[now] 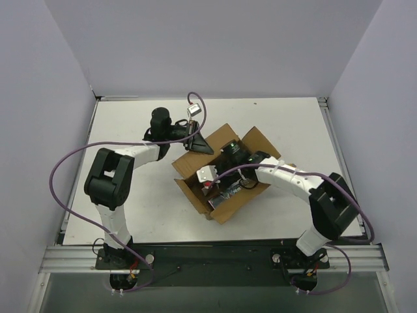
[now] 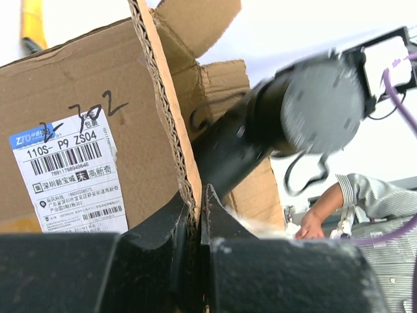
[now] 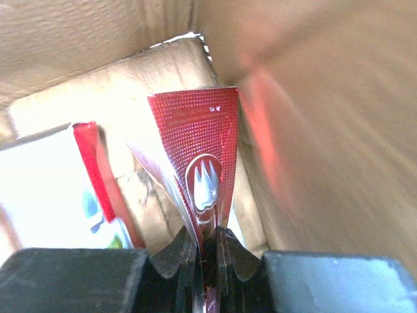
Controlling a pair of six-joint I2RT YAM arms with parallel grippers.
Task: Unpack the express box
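White table (image 1: pixel 293 124), express box (image 1: pixel 189 171) mouth up, long axis diagonal, left gripper (image 2: pixel 199 199) pinching flap (image 2: pixel 166 98), right gripper (image 3: pixel 208 251) clamping red packet (image 3: pixel 199 143)

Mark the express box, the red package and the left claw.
express box (image 2: pixel 71 78): left wrist view, bare outer wall.
red package (image 3: pixel 199 150): right wrist view, its dotted red face.
left claw (image 2: pixel 197 199): left wrist view, between the fingertips pinching the box flap.
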